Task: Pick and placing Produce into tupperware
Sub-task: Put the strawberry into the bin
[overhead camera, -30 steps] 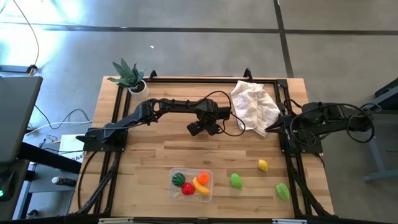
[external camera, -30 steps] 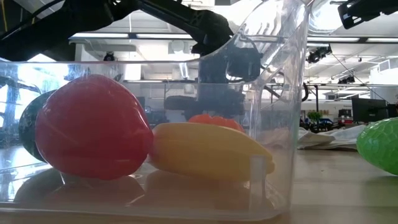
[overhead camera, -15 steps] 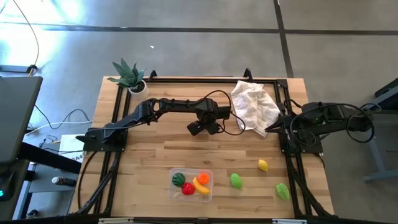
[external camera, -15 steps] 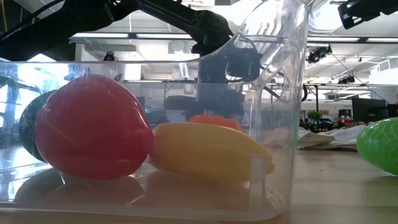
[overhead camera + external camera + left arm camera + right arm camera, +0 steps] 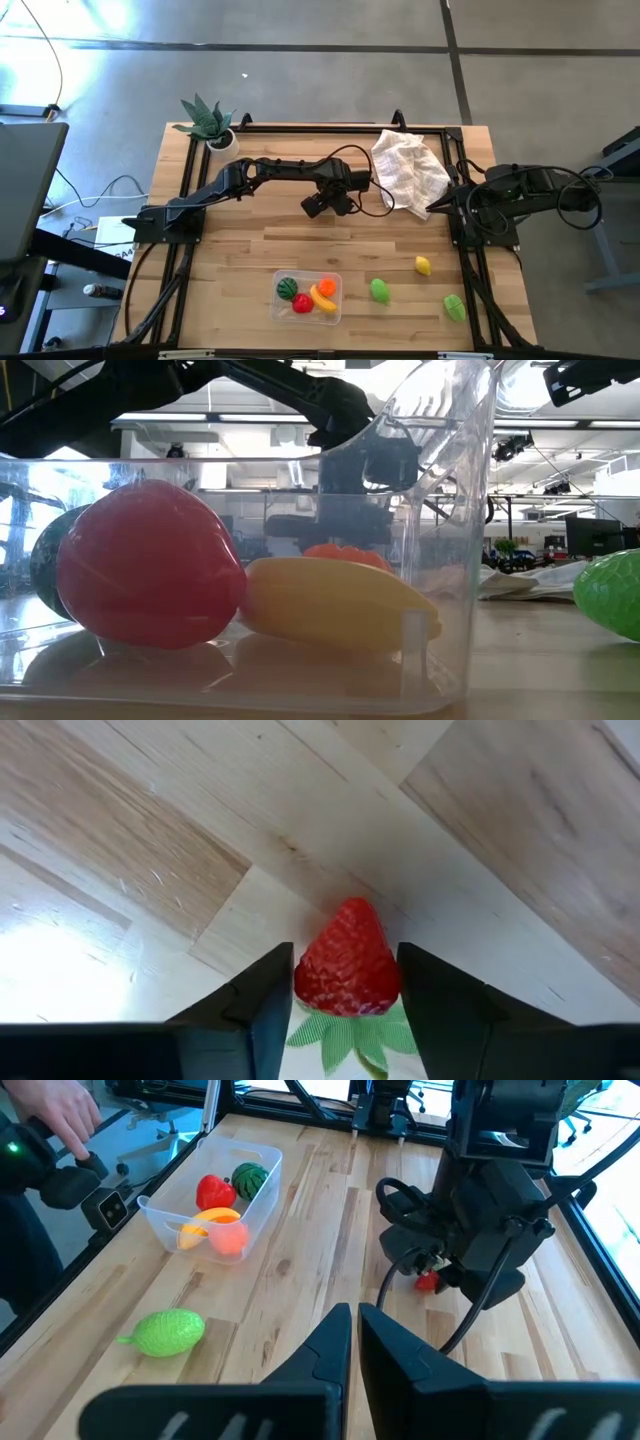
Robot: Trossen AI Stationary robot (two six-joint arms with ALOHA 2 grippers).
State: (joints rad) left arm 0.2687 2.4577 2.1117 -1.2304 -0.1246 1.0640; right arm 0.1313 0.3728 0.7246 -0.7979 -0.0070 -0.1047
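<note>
A red toy strawberry (image 5: 347, 965) sits between the two dark fingers of the left gripper (image 5: 316, 207), which reaches over the middle of the wooden table (image 5: 240, 255); the fingers stand on either side of the berry, very close to it, though whether they press it cannot be told, and its green leaves show beneath. The arm looks just as it did a second ago, with no visible shift in the high view. Toward the near edge, the clear tupperware (image 5: 330, 303) holds a watermelon piece (image 5: 287, 288), a red fruit (image 5: 301, 304), a banana (image 5: 322, 298) and an orange piece (image 5: 327, 286), all unchanged. Beside it on the bare wood lie a green fruit (image 5: 379, 290), a lemon (image 5: 422, 265) and another green piece (image 5: 454, 306). The right gripper (image 5: 354, 1342) waits at the table's right side with its fingers closed and nothing between them, near the crumpled white cloth (image 5: 408, 170).
</note>
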